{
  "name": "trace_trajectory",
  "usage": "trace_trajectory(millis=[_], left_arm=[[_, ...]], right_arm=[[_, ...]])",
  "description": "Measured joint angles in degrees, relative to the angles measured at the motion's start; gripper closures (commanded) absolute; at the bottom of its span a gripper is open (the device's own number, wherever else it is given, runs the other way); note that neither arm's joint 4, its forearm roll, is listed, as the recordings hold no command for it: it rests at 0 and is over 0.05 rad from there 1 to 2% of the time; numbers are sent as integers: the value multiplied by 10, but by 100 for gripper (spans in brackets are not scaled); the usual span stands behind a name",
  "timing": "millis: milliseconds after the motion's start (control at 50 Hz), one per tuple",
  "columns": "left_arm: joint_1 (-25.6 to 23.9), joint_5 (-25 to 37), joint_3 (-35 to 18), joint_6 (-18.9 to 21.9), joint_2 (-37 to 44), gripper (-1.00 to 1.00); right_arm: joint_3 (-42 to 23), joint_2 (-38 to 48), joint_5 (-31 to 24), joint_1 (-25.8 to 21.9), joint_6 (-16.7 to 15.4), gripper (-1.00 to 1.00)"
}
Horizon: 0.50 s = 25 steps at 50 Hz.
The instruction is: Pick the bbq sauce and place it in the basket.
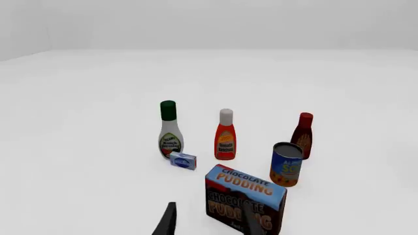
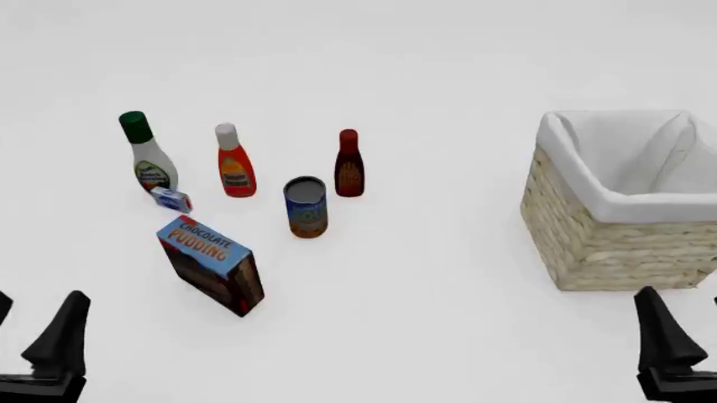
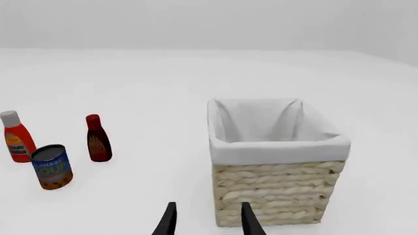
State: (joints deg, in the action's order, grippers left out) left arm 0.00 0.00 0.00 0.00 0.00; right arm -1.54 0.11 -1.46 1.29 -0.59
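The bbq sauce (image 2: 349, 164) is a slim dark red-brown bottle with a red cap, standing upright behind a can; it also shows as the bbq sauce (image 1: 303, 137) and the bbq sauce (image 3: 98, 139) in the wrist views. Far to its right stands the basket (image 2: 594, 243), woven tan with a white lining; the basket (image 3: 274, 191) is close in front of my right gripper (image 3: 207, 221). My left gripper (image 2: 34, 332) hangs open at the near left, well short of the bottles. My right gripper (image 2: 686, 336) is open at the near right, just before the basket. Neither holds anything.
A white bottle with a green cap (image 2: 146, 155), an orange-red bottle with a white cap (image 2: 233, 164), a small blue box (image 2: 171, 200), a blue can (image 2: 305, 207) and a chocolate pudding box (image 2: 213, 264) crowd the left side. The pudding box (image 1: 245, 200) stands right before my left gripper (image 1: 209, 223).
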Motion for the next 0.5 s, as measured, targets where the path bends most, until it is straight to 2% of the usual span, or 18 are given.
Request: trace_trajectory(millis=[260,500], left_arm=[[0,0,0,0,0,-100],[0,0,0,0,0,-100]], right_arm=[[8,5,11,-14,-2,-100],[-19,28,11,-29,-6,-100]])
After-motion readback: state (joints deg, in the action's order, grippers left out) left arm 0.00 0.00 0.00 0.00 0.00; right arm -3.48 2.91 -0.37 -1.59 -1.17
